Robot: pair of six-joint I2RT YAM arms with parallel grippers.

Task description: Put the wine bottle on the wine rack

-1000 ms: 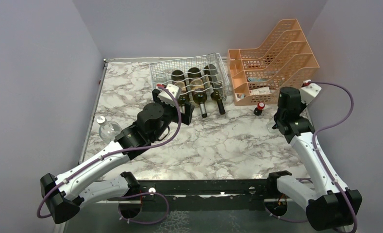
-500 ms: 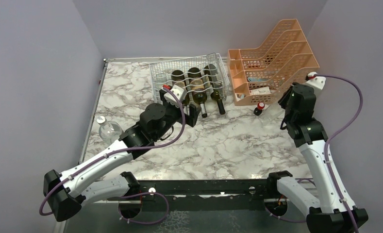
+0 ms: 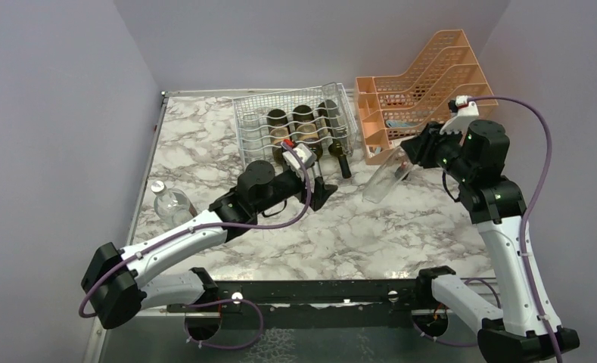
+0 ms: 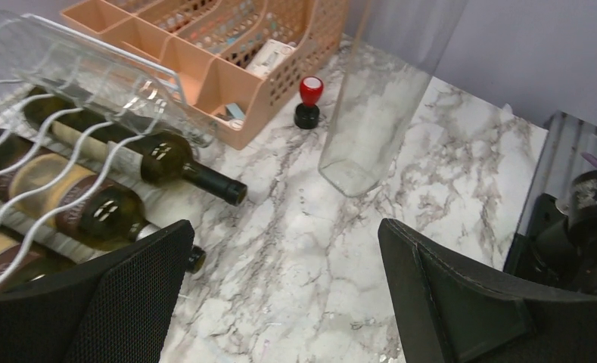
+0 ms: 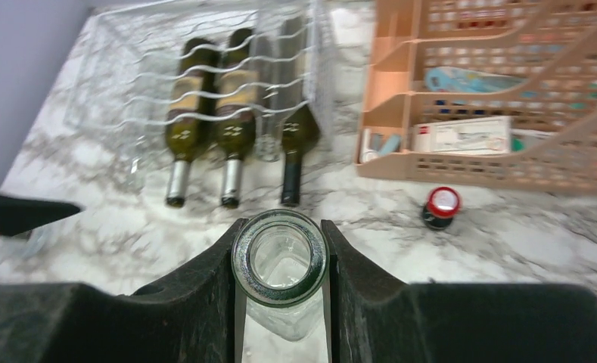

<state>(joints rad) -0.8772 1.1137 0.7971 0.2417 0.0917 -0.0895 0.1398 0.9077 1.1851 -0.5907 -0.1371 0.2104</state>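
Over the last second the clear wine bottle [image 3: 382, 180] has been raised off the marble and carried in from the far right toward the wine rack [image 3: 253, 132]. It is now held off the table, tilted with its base pointing down and toward the rack, just off the rack's front right corner and not yet over any cradle. The right gripper [image 5: 280, 257] is clamped on the bottle's neck just below the open mouth, one finger on each side. Meanwhile the left gripper [image 4: 280, 302] has been drawn back from the rack's front edge and shifted along it to the right. Its jaws are spread wide and empty, and it is still moving just in front of the necks of the dark bottles [image 4: 121, 215] already lying in the rack. The pick-up can therefore be judged done, with the transfer under way. What is left is to level the bottle along a free cradle and slide it in, and the left arm seems to be moving in to take the bottle.
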